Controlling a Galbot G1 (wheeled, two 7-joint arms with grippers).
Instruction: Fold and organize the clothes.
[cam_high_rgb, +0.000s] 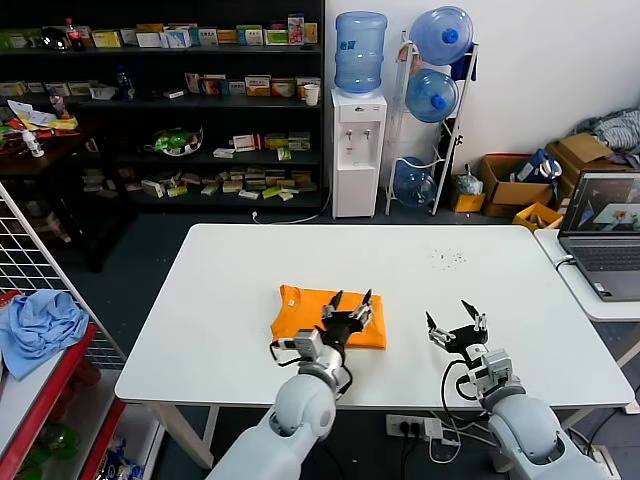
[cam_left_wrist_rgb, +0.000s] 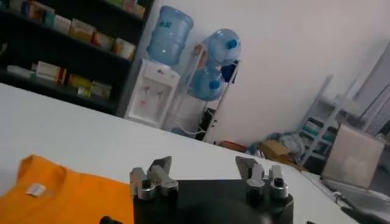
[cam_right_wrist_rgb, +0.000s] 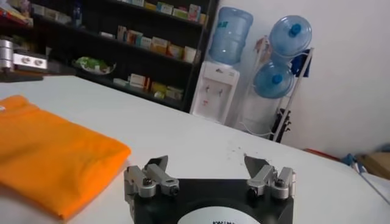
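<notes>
The bright orange T-shirt (cam_high_rgb: 310, 312) lies folded into a small flat rectangle on the white table (cam_high_rgb: 230, 290), near the front middle. It also shows in the left wrist view (cam_left_wrist_rgb: 55, 198) and the right wrist view (cam_right_wrist_rgb: 49, 155). My left gripper (cam_high_rgb: 353, 299) is open and empty, just above the shirt's right part. My right gripper (cam_high_rgb: 455, 314) is open and empty, over bare table to the right of the shirt.
A light blue cloth (cam_high_rgb: 38, 325) lies on a red-edged rack at the left. A laptop (cam_high_rgb: 602, 235) sits on a side table at the right. Shelves, a water dispenser (cam_high_rgb: 358, 150) and bottles stand behind the table.
</notes>
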